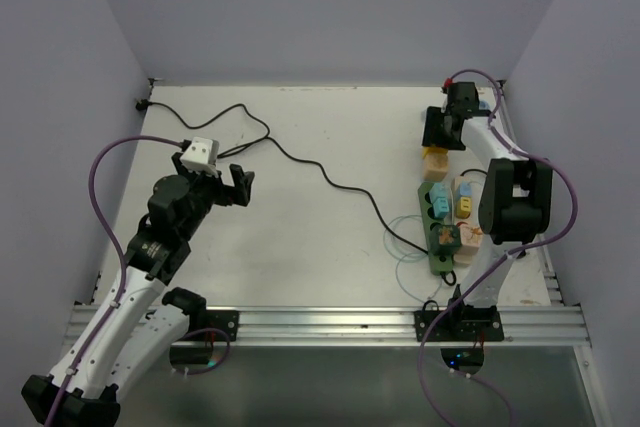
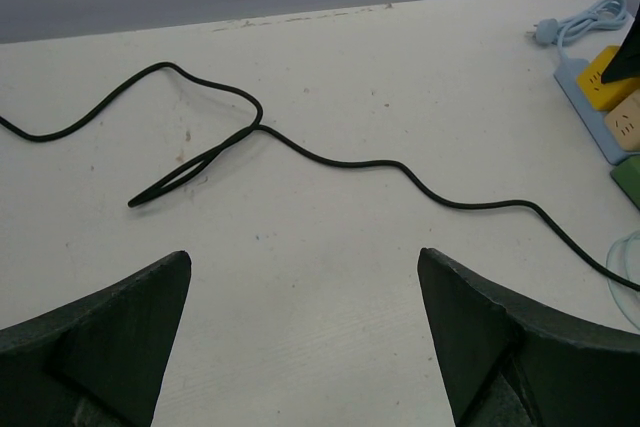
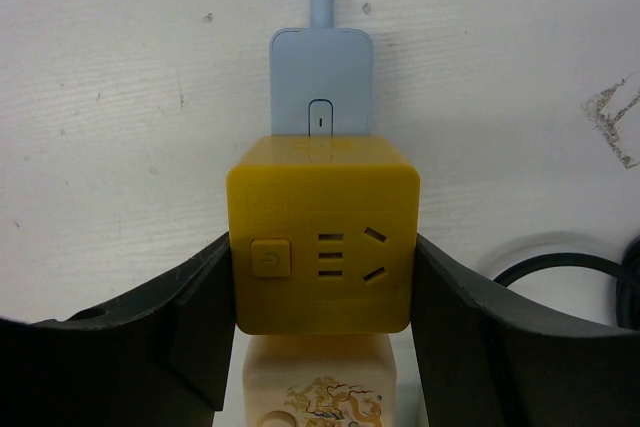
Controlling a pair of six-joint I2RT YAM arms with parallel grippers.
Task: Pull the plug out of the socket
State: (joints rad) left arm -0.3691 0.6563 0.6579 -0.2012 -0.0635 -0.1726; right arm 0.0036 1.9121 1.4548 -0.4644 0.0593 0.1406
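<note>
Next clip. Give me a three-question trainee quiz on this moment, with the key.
1. True or false: the left pincer is holding the black cable.
2. Multiple choice: what sits in the right pincer? A) a white cube B) the yellow cube C) a black cable
3. Short answer: in the right wrist view, what colour is the strip whose end shows just beyond the yellow cube?

Key:
1. False. The left pincer is open and the cable lies ahead of it, not gripped.
2. B. The pincer presses on both of the cube's sides.
3. Light blue.
</note>
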